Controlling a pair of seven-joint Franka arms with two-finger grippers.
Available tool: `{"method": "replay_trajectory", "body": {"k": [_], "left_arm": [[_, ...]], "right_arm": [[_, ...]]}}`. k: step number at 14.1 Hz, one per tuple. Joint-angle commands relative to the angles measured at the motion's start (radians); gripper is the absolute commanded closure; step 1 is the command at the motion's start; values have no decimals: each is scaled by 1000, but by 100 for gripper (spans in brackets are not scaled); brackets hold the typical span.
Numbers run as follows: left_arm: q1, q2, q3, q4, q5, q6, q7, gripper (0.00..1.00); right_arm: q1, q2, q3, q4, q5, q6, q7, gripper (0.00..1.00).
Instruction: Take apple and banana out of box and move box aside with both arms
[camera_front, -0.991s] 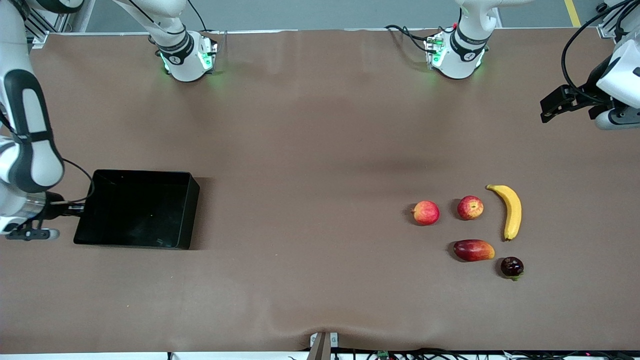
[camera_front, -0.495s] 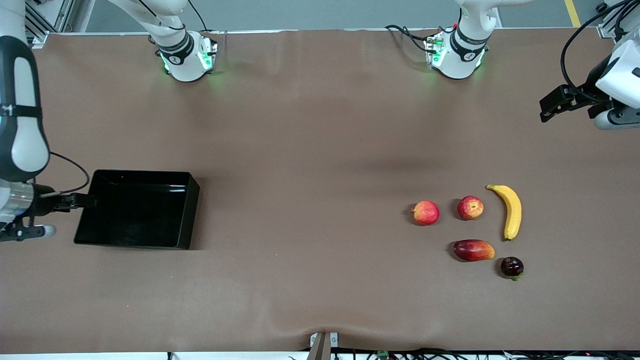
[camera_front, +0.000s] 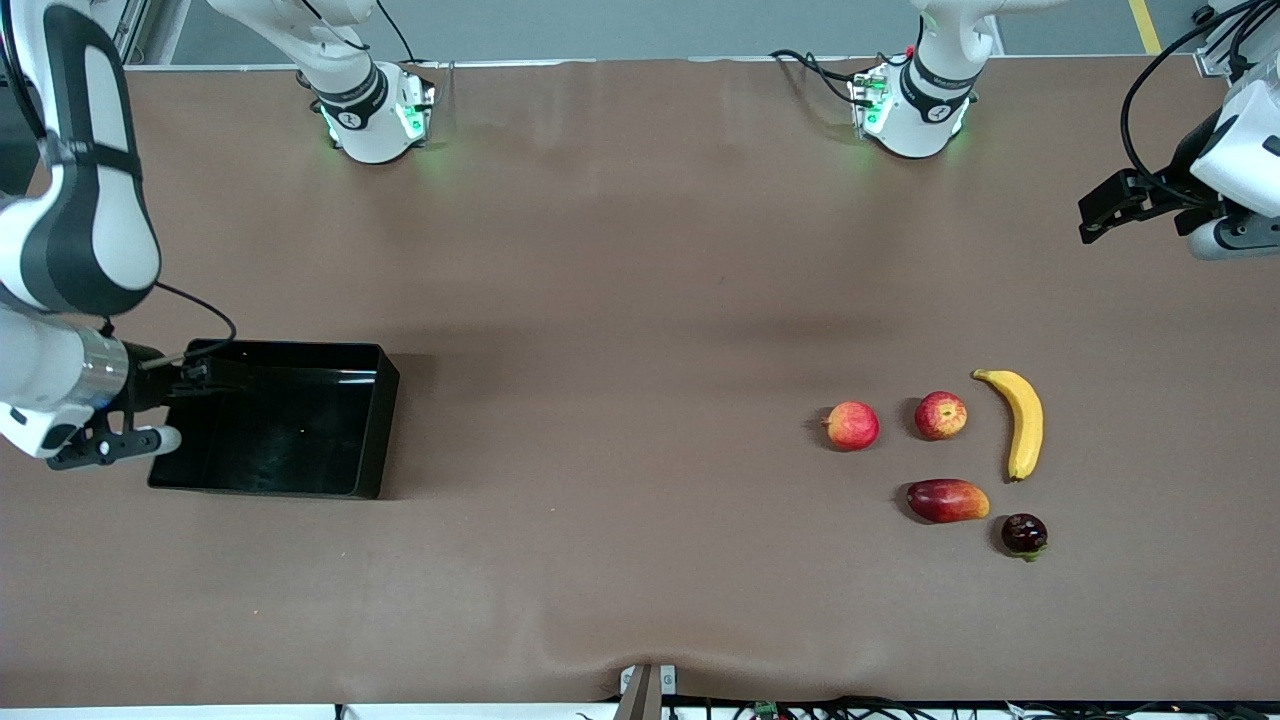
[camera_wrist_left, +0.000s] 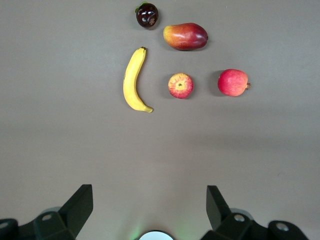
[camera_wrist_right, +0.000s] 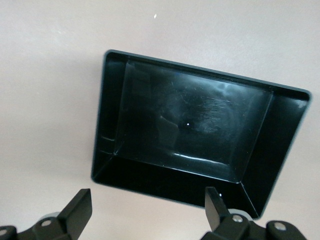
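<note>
The black tray (camera_front: 290, 435) lies at the right arm's end of the table. My right gripper (camera_front: 200, 374) is open and empty, over the tray's end wall; in the right wrist view the right gripper (camera_wrist_right: 147, 207) straddles the tray's near wall. The yellow banana (camera_front: 1025, 422) and the red-yellow apple (camera_front: 941, 415) lie side by side at the left arm's end. My left gripper (camera_front: 1092, 212) hovers open and empty, high over the table near them; in the left wrist view the left gripper (camera_wrist_left: 149, 205) has banana (camera_wrist_left: 134, 80) and apple (camera_wrist_left: 180, 85) ahead.
A pinkish-red fruit with a nub (camera_front: 852, 425) lies beside the apple. A dark-red mango (camera_front: 947, 500) and a small dark round fruit (camera_front: 1024, 534) lie nearer the front camera. The arm bases stand at the table's back edge.
My right gripper has moved along the tray's end wall, away from the front camera, and in over the rim. The left arm has barely moved. The fruits and tray have not moved.
</note>
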Motion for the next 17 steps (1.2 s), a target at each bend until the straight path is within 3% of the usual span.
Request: {"method": "replay_trajectory", "body": {"k": [1, 7, 13, 17], "left_arm": [[0, -15, -5, -1, -6, -10, -10, 0], [6, -8, 2, 30, -12, -12, 10, 0], [6, 0, 5, 53, -11, -12, 4, 0], [6, -8, 3, 53, -12, -23, 6, 0]], "right_arm": [[3, -118, -8, -30, -12, -46, 51, 0], [35, -283, -3, -22, -17, -208, 210, 0], [69, -332, -12, 17, -15, -326, 322, 0], [72, -364, -11, 5, -14, -331, 336, 0]]}}
